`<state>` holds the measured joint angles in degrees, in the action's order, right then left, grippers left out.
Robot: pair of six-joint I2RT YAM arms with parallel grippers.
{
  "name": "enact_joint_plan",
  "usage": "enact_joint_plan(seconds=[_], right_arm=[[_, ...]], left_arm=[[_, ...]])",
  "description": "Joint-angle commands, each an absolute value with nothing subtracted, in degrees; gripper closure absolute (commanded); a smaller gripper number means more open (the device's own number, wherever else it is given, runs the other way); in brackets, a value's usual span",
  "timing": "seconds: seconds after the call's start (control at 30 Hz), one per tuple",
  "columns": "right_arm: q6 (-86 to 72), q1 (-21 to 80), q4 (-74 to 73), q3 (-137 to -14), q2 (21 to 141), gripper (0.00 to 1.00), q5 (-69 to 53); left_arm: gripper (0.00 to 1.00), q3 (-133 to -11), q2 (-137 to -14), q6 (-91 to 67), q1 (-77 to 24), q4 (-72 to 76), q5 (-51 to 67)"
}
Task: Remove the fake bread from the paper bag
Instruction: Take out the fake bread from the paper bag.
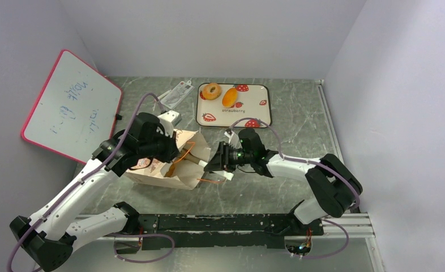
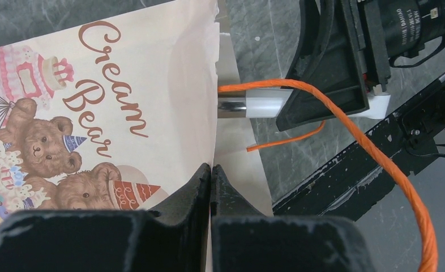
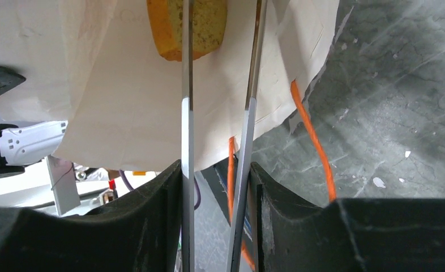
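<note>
Nearest you, arm bases (image 1: pixel 45 243) sit at 6 o'clock overhead, the paper bag (image 1: pixel 163 173) lies mid-table, and two pieces of fake bread (image 1: pixel 212 91) rest on the tray (image 1: pixel 254 107) at 12 o'clock. Your left wrist view shows the left gripper (image 2: pixel 212 181) clenched on the bag's edge at 6 o'clock. Your right wrist view shows the right gripper (image 3: pixel 223 17) parted, holding the tongs, an orange bread piece (image 3: pixel 163 28) at 12 o'clock inside the bag.

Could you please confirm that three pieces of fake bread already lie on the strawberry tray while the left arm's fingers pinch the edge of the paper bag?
Not quite: the tray holds only two, a ring-shaped pastry and an oval bun, as the top external view shows. The rest stands: the left fingers are shut on the edge of the paper bag.
</note>
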<state>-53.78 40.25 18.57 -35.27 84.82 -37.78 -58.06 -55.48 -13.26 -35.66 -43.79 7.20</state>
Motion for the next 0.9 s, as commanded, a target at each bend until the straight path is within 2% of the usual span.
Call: enact_joint_plan(seconds=[0.0,0.57,0.67,0.7,0.77,0.87], right_arm=[[-54.28,40.52,24.42,-36.66,86.8,0.55,-38.13],[-57.38,41.54,39.35,-41.08,98.01,0.57,-41.43],[-56.69,41.95,38.55,-42.33,98.7,0.66,-41.53],[-56.07,42.06,37.51,-42.89,98.66,0.78,-41.5],[-54.73,42.01,34.54,-43.91,98.3,0.92,-41.46],[-53.0,42.01,30.42,-44.66,96.81,1.0,-40.84]], left_arm=[[0.93,-60.73,-54.38,-12.92,-35.11,-44.25,10.98],[0.93,-60.56,-55.28,-12.35,-34.97,-44.82,15.33],[0.93,-60.39,-55.03,-12.32,-34.89,-44.74,15.3],[0.93,-60.34,-54.9,-12.37,-34.84,-44.68,15.25],[0.93,-60.02,-54.49,-12.39,-34.77,-44.37,14.81],[0.93,-58.91,-53.24,-12.6,-34.63,-43.58,12.84]])
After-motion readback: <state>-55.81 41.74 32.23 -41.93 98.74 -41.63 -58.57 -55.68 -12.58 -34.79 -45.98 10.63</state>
